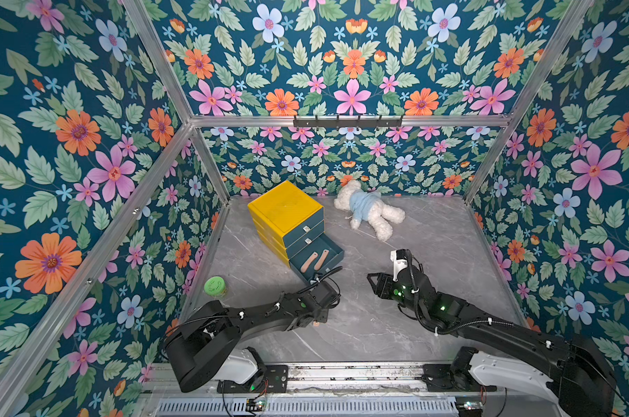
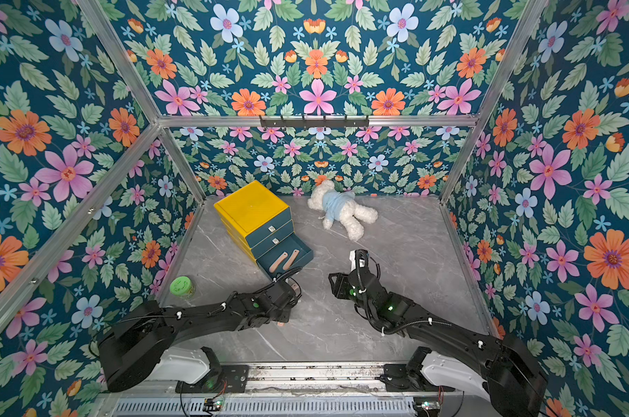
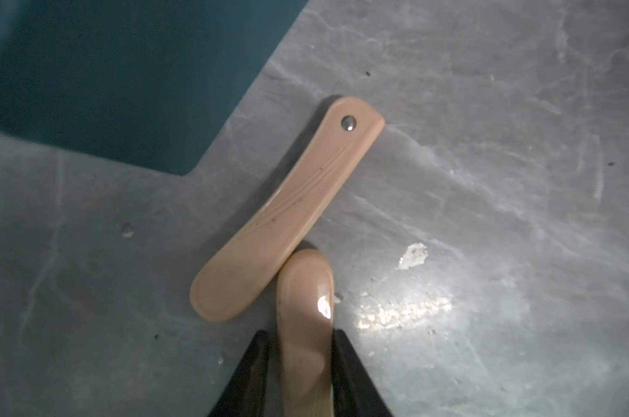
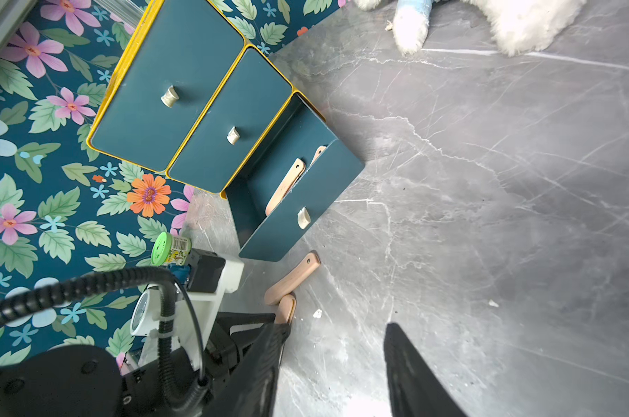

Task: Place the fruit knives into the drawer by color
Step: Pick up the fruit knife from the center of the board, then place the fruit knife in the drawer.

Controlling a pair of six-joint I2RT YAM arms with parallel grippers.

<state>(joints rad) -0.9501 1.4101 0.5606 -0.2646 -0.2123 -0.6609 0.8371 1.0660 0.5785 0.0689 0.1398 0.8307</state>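
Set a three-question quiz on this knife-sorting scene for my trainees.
1. True or false: the right gripper is empty.
2. How many knives lie in the open drawer? A one, B two, C four.
3. What is the left gripper shut on?
Key: 1 true; 2 B; 3 a pink knife.

Your grey table [image 1: 432, 252] is carrying a drawer unit [image 1: 286, 207], a teddy bear [image 1: 369, 209], a left-edge jar [image 1: 215, 287] and a pink knife [image 3: 287, 205].
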